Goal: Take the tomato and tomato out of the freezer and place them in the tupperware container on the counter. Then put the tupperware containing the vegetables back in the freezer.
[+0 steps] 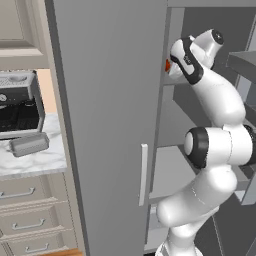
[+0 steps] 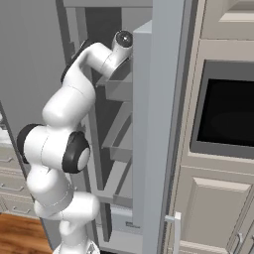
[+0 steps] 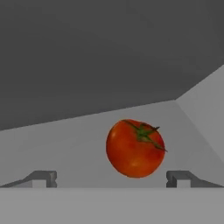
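At the far left of the left base view, the boxy silver-black coffee machine (image 1: pixel 19 105) is cut off by the picture edge, and no writing can be read on it. Just in front of it, the small shallow grey rectangular tupperware tray (image 1: pixel 29 144) lies on the white marble table with grey veins (image 1: pixel 42 162), its long axis running roughly left to right. Much of the interior of the tall flat-fronted grey freezer (image 1: pixel 110 100) is hidden by its open door with the slim pale vertical handle (image 1: pixel 143 174). Past the door edge, only a sliver of the bright red tomato with a green stem top (image 1: pixel 167 65) is seen on an upper grey shelf, the rest being covered by the white arm's hand. In the hand view, the same tomato (image 3: pixel 135 148) rests on the shelf floor near a back corner, its stem pointing to the upper right. The fingers (image 3: pixel 112 179) are spread wide, their tips low on either side of the tomato and clear of it. In the right base view, the hand is hidden behind the arm itself.
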